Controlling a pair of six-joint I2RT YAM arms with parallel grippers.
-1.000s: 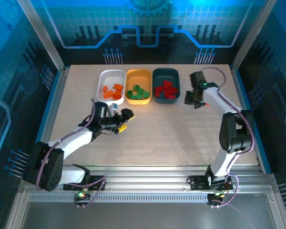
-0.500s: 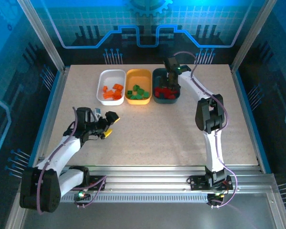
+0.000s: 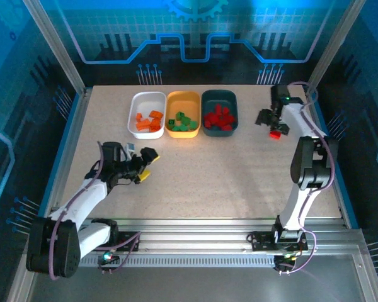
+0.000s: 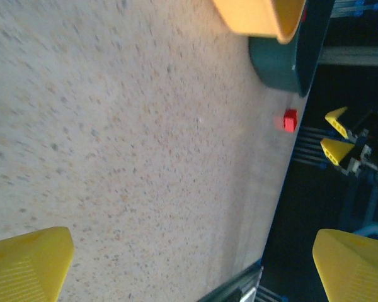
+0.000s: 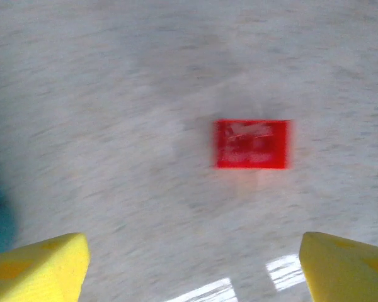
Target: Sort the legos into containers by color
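Over the far right of the worktop (image 3: 239,170), the right pincer (image 3: 274,124) hangs with its jaws apart and nothing between them. Its wrist view shows the yellow fingertips (image 5: 38,267) wide at the two lower corners. A single red lego (image 5: 251,143) lies flat on the bare surface beyond them, touching neither tip. From above, that brick sits just beside the pincer on its near side, well to the right of the trays.

At the left, the left pincer (image 3: 147,165) is also spread wide and empty, above bare worktop nearer than the trays.

Along the far side, three trays stand side by side. The white tray (image 3: 148,97) on the left holds orange legos (image 3: 149,121). The orange-yellow tray (image 3: 183,95) in the middle holds green legos (image 3: 183,121). The dark teal tray (image 3: 219,94) on the right holds red legos (image 3: 219,117).
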